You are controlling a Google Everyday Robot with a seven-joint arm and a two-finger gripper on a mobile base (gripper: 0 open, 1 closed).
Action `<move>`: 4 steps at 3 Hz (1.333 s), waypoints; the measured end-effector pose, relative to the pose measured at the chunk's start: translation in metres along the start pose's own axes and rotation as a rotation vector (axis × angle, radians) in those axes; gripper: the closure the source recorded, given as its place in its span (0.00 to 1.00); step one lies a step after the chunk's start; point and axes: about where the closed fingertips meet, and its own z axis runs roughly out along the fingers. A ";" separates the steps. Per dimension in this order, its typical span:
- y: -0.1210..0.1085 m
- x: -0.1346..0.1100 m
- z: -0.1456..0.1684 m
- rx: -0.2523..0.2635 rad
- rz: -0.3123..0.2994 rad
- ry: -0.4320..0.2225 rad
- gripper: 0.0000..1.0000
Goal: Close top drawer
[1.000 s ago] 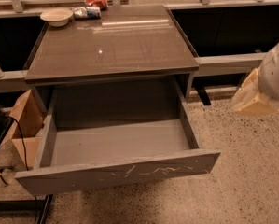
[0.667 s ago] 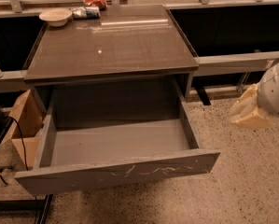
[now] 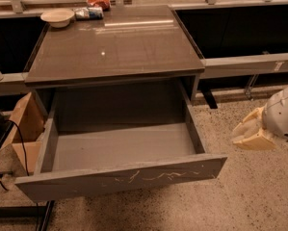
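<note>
The top drawer [image 3: 120, 179] stands open, the hand [image 3: 241, 134] hovering to its right.

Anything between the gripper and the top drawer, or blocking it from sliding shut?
Nothing visible. The cream gripper hangs right of the wide grey top drawer, bare speckled floor between them; the drawer's inside looks empty.

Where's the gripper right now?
In the camera view the gripper is at the right edge, over the speckled floor, to the right of the pulled-out top drawer and not touching it.
</note>
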 end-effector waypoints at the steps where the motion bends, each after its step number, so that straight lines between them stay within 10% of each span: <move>1: 0.008 0.003 0.010 -0.017 -0.010 -0.015 1.00; 4: 0.054 0.025 0.079 0.032 -0.083 -0.190 1.00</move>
